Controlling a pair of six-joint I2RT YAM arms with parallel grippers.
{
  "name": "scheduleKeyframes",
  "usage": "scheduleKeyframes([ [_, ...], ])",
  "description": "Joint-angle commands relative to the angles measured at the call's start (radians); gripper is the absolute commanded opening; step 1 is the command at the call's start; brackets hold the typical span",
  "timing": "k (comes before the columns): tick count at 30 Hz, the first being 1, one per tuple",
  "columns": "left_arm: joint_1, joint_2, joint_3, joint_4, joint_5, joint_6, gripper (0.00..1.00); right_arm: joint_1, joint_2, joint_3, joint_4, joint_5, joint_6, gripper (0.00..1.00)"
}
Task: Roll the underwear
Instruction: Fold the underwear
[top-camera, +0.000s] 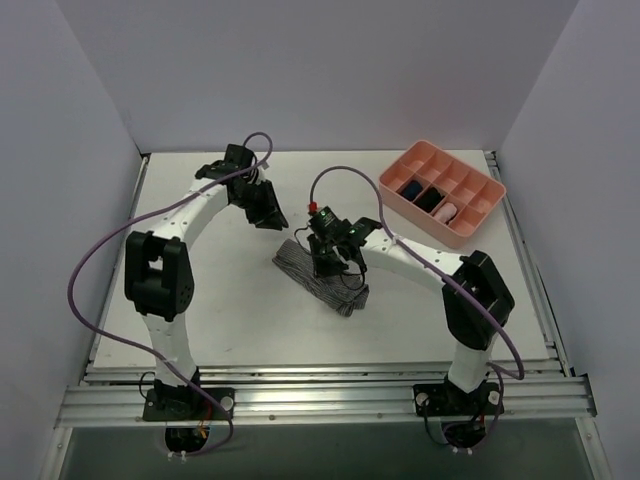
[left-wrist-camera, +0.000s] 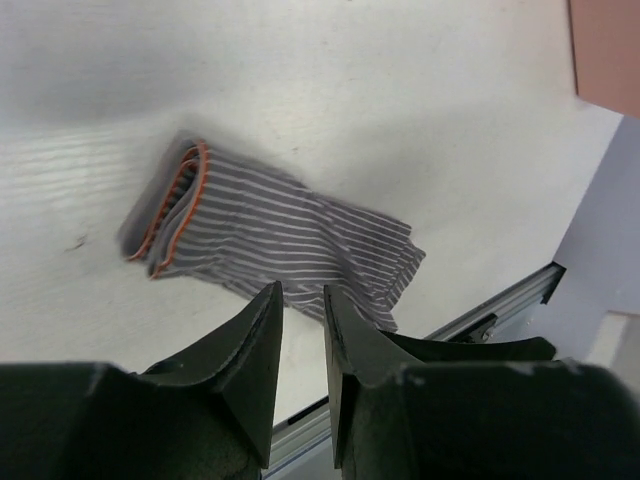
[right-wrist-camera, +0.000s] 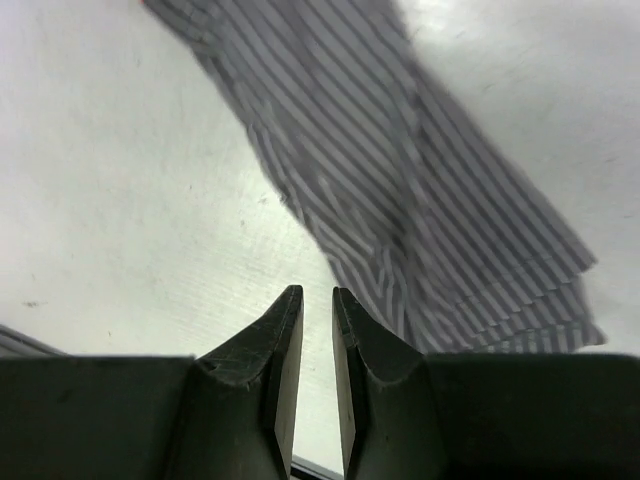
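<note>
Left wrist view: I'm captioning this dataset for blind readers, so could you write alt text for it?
A folded grey striped underwear with an orange-edged end at the left lies flat on a white table. The left gripper hangs above its near edge, dark fingers nearly closed with a narrow gap, holding nothing. A pink tray corner shows top right.

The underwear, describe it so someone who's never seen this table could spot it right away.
On the white table, look at the middle, under the right gripper. The underwear lies there as a flat folded strip. Unlike the small bundles in the pink tray, it is grey with fine stripes and orange edging.
</note>
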Motion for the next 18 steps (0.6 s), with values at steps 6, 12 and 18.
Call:
scheduleKeyframes([
  [6, -0.04, 0.131, 0.007, 0.109, 0.08, -0.032, 0.31, -0.096, 0.006, 0.001, -0.037, 0.108, 0.009, 0.15],
  [12, -0.012, 0.145, -0.113, 0.086, -0.011, 0.021, 0.31, -0.073, -0.014, -0.163, 0.047, 0.061, 0.049, 0.15],
  [18, 0.017, 0.149, -0.165, 0.069, -0.061, 0.087, 0.31, -0.056, -0.023, -0.304, 0.081, 0.081, 0.085, 0.15],
])
